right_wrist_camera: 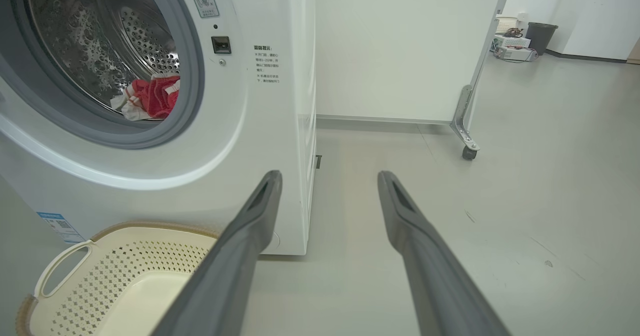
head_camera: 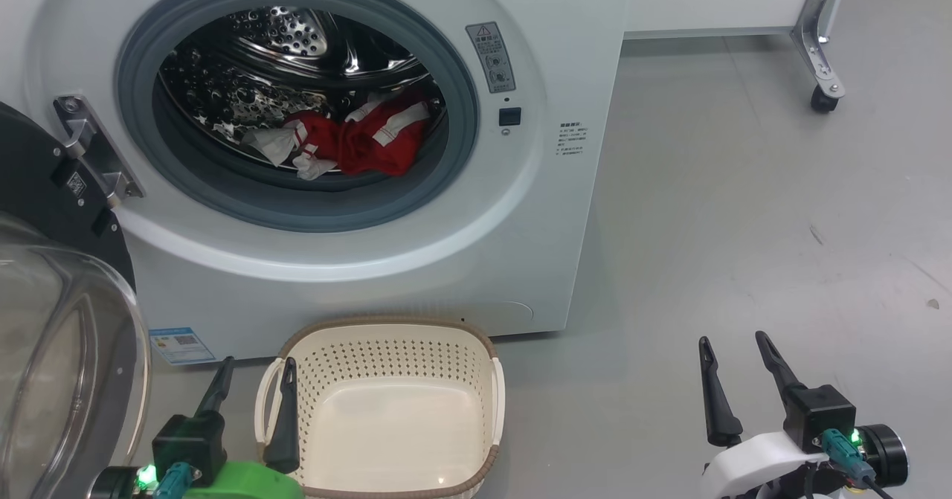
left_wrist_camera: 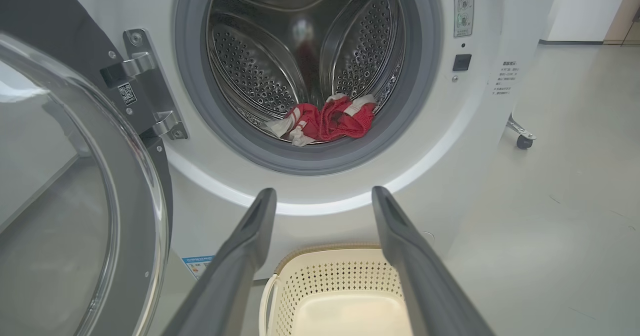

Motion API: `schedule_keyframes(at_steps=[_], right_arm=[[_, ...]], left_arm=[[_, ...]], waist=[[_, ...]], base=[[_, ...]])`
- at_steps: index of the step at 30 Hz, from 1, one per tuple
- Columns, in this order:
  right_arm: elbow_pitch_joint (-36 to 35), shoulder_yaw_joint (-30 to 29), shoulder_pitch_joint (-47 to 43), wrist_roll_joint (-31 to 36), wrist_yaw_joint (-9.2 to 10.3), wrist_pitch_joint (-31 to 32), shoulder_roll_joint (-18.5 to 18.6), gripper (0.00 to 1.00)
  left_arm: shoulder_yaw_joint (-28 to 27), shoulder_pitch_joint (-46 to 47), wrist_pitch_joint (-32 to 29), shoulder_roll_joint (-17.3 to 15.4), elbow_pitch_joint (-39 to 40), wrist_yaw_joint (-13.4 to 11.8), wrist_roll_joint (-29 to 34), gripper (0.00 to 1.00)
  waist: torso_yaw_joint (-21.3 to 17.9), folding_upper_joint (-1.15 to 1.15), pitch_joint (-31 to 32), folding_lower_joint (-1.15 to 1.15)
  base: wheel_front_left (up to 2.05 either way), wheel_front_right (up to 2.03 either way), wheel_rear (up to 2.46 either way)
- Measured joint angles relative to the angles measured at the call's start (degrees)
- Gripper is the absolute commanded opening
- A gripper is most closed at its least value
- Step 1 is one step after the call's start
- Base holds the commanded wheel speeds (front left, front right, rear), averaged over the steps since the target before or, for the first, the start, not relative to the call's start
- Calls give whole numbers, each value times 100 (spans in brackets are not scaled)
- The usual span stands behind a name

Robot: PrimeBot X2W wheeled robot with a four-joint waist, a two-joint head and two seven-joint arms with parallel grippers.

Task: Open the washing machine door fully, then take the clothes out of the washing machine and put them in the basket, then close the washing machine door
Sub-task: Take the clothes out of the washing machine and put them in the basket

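The washing machine door (head_camera: pixel 67 350) stands swung open on its hinge (head_camera: pixel 93 149) at the left side of the washing machine (head_camera: pixel 565 187), its clear glass bowl turned toward the robot.

The clothes (head_camera: pixel 357 138), red with white stripes plus white pieces, lie at the bottom of the drum (head_camera: pixel 297 38) inside the machine.

The basket (head_camera: pixel 387 358) sits on the floor (head_camera: pixel 744 224) just in front of the machine, below its opening.

Left gripper (head_camera: pixel 257 369): jaws wide, nothing between them, low before the machine's front at the basket's left handle; contact cannot be told.

Right gripper (head_camera: pixel 732 341): jaws wide, nothing between them, above the floor well right of the machine's front corner.
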State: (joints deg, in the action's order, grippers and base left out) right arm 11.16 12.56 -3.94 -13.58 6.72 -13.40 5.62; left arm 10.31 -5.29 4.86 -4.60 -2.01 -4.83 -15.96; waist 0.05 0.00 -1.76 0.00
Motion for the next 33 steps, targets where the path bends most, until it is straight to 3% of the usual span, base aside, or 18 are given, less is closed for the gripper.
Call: schedule_keyframes(at_steps=[33], right_arm=[[-27, -4, 2, 1, 0, 48, 31, 100]], left_arm=[[1, 1, -9, 20, -14, -52, 27, 100]], waist=[[20, 0, -78, 0]], base=[[9, -9, 0]])
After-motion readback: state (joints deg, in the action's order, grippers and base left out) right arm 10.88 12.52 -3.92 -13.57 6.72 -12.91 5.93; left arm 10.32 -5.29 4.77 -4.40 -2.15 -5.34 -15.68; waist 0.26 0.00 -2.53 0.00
